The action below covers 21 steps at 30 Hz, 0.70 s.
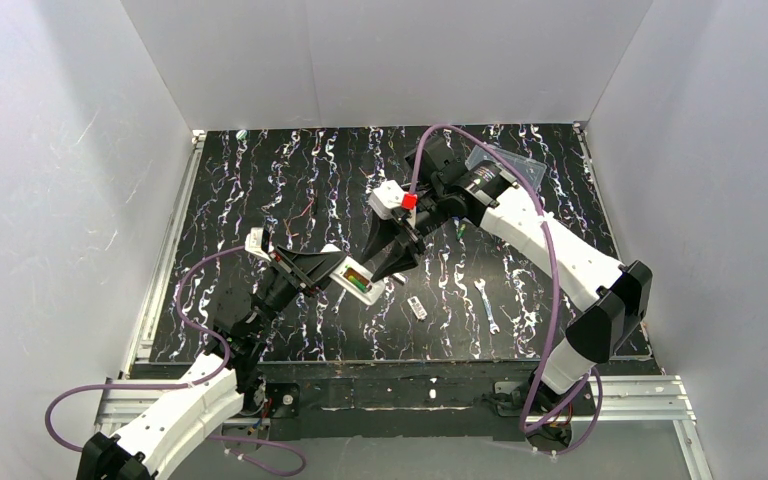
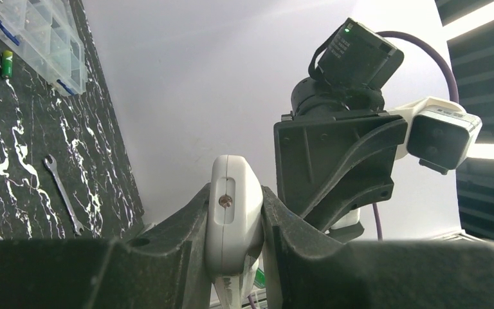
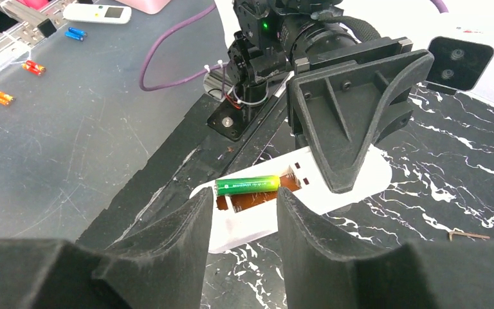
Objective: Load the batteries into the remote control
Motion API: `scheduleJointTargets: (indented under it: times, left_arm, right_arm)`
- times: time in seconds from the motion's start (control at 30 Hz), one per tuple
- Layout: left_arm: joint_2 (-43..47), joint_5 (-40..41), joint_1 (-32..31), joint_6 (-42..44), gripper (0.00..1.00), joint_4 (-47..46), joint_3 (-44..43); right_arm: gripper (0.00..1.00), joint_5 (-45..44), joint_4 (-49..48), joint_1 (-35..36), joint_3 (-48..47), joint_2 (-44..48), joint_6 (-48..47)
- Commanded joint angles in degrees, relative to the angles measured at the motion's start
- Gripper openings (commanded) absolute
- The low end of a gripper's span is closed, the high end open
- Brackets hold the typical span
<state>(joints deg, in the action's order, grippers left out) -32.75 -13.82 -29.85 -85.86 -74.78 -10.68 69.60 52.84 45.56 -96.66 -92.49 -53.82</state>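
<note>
The white remote control [image 3: 360, 183] lies back-up with its battery bay open, its far part clamped in my shut left gripper [image 1: 335, 271]. In the left wrist view it shows end-on [image 2: 235, 212] between the jaws. One green battery [image 3: 247, 185] lies in the far slot of the bay, and the near slot shows bare brown. My right gripper [image 3: 244, 215] is open and empty, its fingers straddling the remote's near end just above it; in the top view it [image 1: 388, 268] hangs over the remote [image 1: 365, 288]. A second green battery [image 2: 6, 64] lies on the mat beside the clear box.
A clear compartment box [image 2: 32, 38] sits at the back right [image 1: 505, 165]. A small wrench [image 1: 487, 305] and a small white-and-dark cover piece [image 1: 417, 307] lie on the mat near the front. White walls enclose the marbled black mat [image 1: 260, 180].
</note>
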Motion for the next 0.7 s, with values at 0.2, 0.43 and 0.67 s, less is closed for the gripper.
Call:
scheduleJointTargets:
  times: [0.2, 0.43, 0.67]
  left_arm:
    - [1.0, -1.6, 0.1, 1.1, 0.0, -7.5, -3.1]
    - [1.0, -1.3, 0.1, 1.0, 0.0, -7.3, -3.1]
    - [1.1, -1.0, 0.1, 0.9, 0.0, -7.3, -3.0]
  right_arm:
    - [0.47, 2.8, 2.0, 0.5, 0.0, 0.0, -1.4]
    - [0.52, 1.0, 4.3, 2.3, -1.1, -1.8, -2.4]
    - [0.53, -0.7, 4.9, 3.1, -1.2, -2.7, -2.7]
